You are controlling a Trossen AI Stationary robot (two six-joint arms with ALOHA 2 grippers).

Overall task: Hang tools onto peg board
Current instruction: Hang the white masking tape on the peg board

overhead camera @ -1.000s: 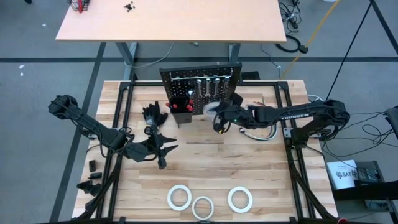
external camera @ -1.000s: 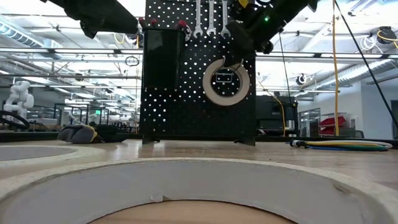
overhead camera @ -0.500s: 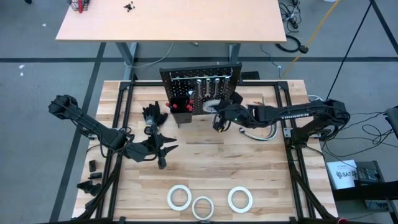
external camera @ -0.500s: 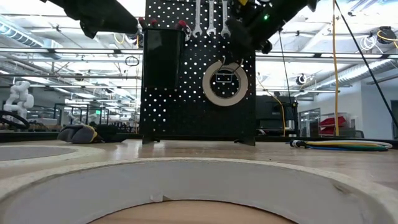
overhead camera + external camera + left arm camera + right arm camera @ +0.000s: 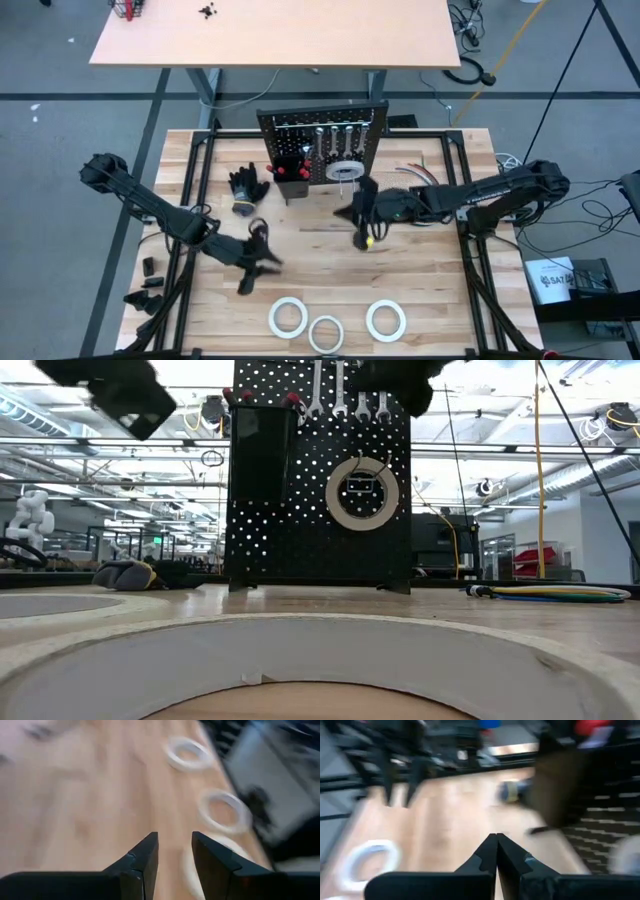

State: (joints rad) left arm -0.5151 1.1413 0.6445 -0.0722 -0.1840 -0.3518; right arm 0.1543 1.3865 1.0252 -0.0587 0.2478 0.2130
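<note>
- While hanging on the peg board (image 5: 322,140) under the wrenches (image 5: 340,390), one tape roll (image 5: 362,491); three more rolls (image 5: 327,322) flat near the table's front edge.
- Right gripper (image 5: 362,235): fingers pressed together, empty, in front of the board.
- Left gripper (image 5: 247,280): fingers narrowly parted, empty, near the rolls.

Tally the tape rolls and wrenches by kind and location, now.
Tape rolls flat on the table: 3
Tape rolls hung on the peg board: 1
Wrenches hung on the peg board: 4
Total: 8
</note>
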